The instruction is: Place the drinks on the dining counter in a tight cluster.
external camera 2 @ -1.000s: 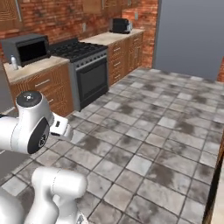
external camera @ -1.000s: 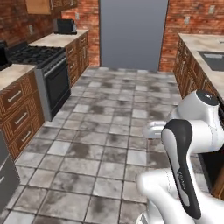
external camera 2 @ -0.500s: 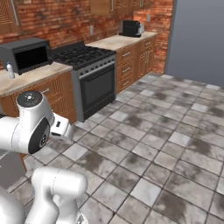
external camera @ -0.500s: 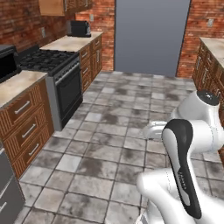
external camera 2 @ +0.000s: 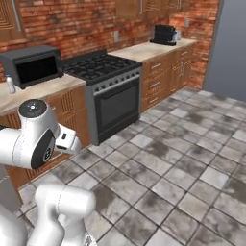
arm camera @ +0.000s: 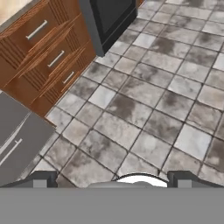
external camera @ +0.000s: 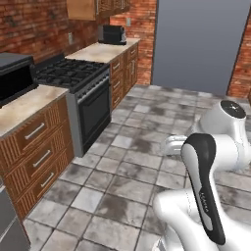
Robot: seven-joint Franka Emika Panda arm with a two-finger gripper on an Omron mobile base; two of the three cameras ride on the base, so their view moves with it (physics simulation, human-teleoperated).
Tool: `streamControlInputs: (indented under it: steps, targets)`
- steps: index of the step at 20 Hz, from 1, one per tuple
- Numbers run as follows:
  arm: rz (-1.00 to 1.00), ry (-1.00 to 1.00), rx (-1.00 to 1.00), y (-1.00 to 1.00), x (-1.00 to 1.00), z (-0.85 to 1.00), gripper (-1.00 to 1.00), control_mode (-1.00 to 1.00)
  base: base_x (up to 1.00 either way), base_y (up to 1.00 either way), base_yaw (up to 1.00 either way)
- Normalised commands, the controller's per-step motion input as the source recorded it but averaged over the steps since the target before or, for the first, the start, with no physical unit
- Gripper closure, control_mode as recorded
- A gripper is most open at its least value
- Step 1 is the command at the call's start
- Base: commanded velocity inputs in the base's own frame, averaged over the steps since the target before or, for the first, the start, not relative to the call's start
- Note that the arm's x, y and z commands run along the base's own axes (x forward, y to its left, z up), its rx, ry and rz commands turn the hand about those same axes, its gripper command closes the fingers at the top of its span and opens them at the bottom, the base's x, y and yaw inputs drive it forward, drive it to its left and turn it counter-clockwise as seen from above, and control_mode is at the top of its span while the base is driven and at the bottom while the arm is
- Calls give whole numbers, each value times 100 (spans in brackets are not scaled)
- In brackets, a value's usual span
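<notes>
Gripper (arm camera: pixel 112 180) spread wide, empty, aimed at tiled floor (arm camera: pixel 144 109); small white bottle (external camera 2: pixel 10 84) left of microwave (external camera 2: pixel 32 65); dining counter unreached, clustering not started

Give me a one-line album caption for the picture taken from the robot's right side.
White robot arm on a tiled kitchen floor, facing a black stove, a microwave and a small white bottle.

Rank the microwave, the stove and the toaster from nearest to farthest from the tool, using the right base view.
From the tool:
1. Microwave, near left.
2. Stove, midway along the wall.
3. Toaster, at the far end.
</notes>
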Motion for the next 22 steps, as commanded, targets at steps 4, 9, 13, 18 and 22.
streamControlInputs:
  steps: [4, 9, 13, 18, 22]
  targets:
    - [0, 0, 0, 0, 0, 0, -100, 100, 87, -16, 45]
    - [0, 0, 0, 0, 0, 0, -100, 100, 75, -3, 47]
    - [0, 0, 0, 0, 0, 0, -100, 100, 69, -5, 48]
    - [0, 0, 0, 0, 0, 0, -100, 100, 80, -9, 49]
    - [0, 0, 0, 0, 0, 0, -100, 100, 100, -17, 47]
